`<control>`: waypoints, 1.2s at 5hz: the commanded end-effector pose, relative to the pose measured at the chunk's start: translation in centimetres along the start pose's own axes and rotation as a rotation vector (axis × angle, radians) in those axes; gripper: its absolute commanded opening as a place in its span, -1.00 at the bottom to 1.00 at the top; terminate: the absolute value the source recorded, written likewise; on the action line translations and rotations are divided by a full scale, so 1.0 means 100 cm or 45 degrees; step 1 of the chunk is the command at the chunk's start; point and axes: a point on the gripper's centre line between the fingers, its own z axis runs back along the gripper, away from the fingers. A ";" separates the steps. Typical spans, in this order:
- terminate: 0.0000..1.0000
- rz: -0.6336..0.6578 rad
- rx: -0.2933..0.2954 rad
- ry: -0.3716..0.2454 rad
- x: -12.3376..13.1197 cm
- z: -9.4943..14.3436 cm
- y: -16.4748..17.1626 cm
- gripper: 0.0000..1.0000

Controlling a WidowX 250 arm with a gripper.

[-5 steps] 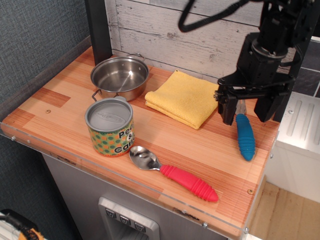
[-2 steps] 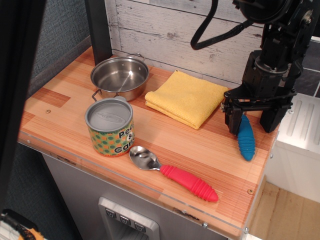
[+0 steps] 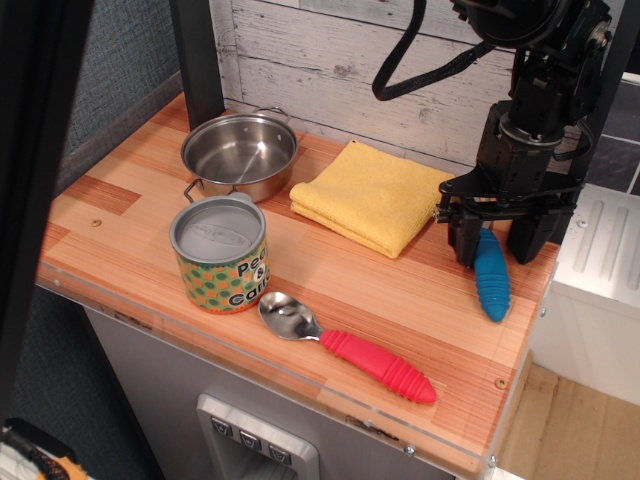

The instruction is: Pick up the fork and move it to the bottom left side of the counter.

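1. Since the picture a second ago, the gripper [image 3: 494, 247] has dropped from above the blue handle to counter level, and its black fingers [image 3: 466, 243] have drawn in only slightly, still standing wide open on either side of the fork's upper end.
2. Between the two latest pictures the arm shifts only slightly, and the fork [image 3: 490, 272] lies in the same spot at the right of the frame.
3. The fork rests flat on the counter [image 3: 330, 270], its bright blue ribbed handle running almost straight up and down the picture, lower tip toward the right edge of the wood.
4. Its tines are hidden behind the gripper body, so they cannot be seen.
5. The jaws straddle the top of the handle; whether the pads actually press on it cannot be told from this angle.
6. A folded yellow cloth [image 3: 372, 195] lies just left of the gripper, near the back wall.
7. A steel pot [image 3: 240, 155] sits in the upper left of the counter, with a patterned can [image 3: 220, 254] standing upright just in front of it.
8. A spoon with a red ribbed handle [image 3: 345, 345] lies near the front edge, bowl beside the can, handle pointing toward the lower right.
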 end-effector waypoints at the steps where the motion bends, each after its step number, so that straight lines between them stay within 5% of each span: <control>1: -1.00 -0.021 -0.077 -0.050 -0.001 0.024 -0.001 -1.00; 4: -1.00 -0.231 0.008 -0.093 0.004 0.084 0.034 -1.00; 6: -1.00 -0.416 0.118 -0.037 0.014 0.115 0.114 -1.00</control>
